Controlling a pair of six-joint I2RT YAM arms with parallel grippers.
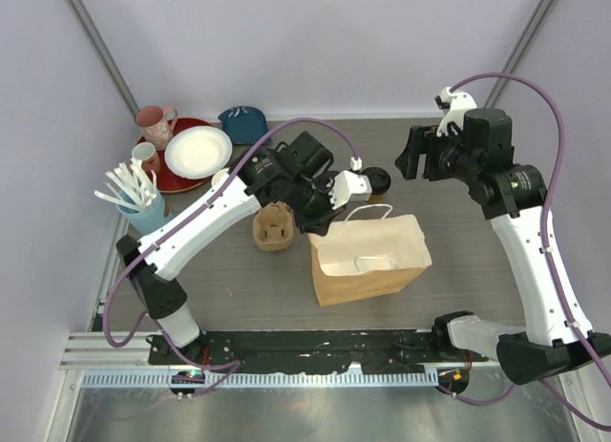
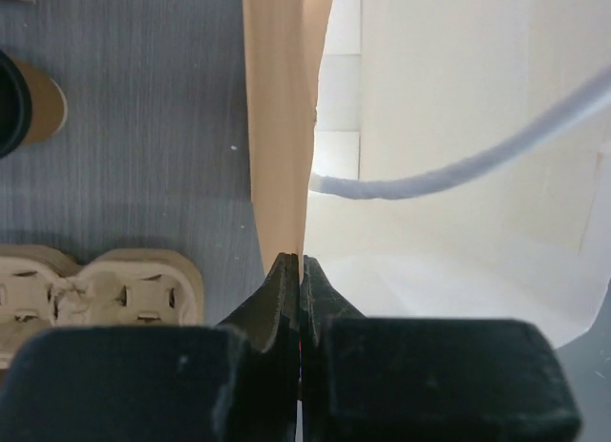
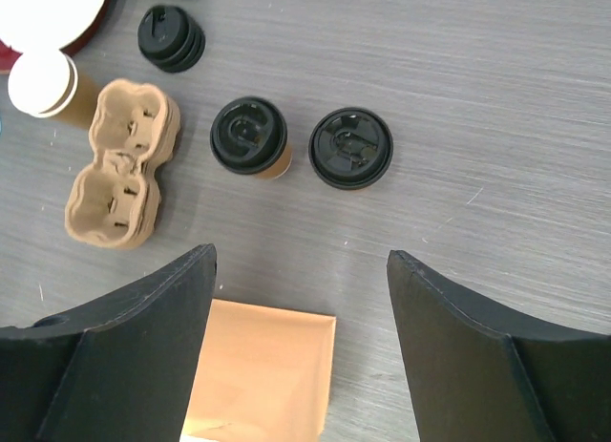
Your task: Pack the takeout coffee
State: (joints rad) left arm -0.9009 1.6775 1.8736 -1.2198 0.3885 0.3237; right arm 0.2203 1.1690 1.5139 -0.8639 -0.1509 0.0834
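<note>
Firmly, the left gripper [image 2: 299, 265] is clenched on the left wall of the open brown paper bag [image 1: 372, 280], whose white cord handle [image 2: 449, 170] crosses its pale inside. Both coffee cups [image 3: 250, 136] [image 3: 350, 148], black lids on, stand side by side on the table [image 3: 496, 98] behind the bag, near the cardboard carrier [image 3: 119, 165]. The right gripper [image 3: 301, 261] hangs over them, spread wide and holding nothing. A blue cup [image 1: 148, 218] holds white plastic cutlery [image 1: 129, 186].

My left gripper [image 2: 300, 263] is dull black plastic. The bag [image 1: 370, 261] is thin brown paper, matt, white inside. The takeout coffee cups [image 3: 278, 164] are tan paper with smooth black plastic lids [image 3: 350, 147]. The cup tray [image 3: 119, 165] is rough, bumpy cardboard. The table [image 3: 477, 79] looks like grey wood grain.
</note>
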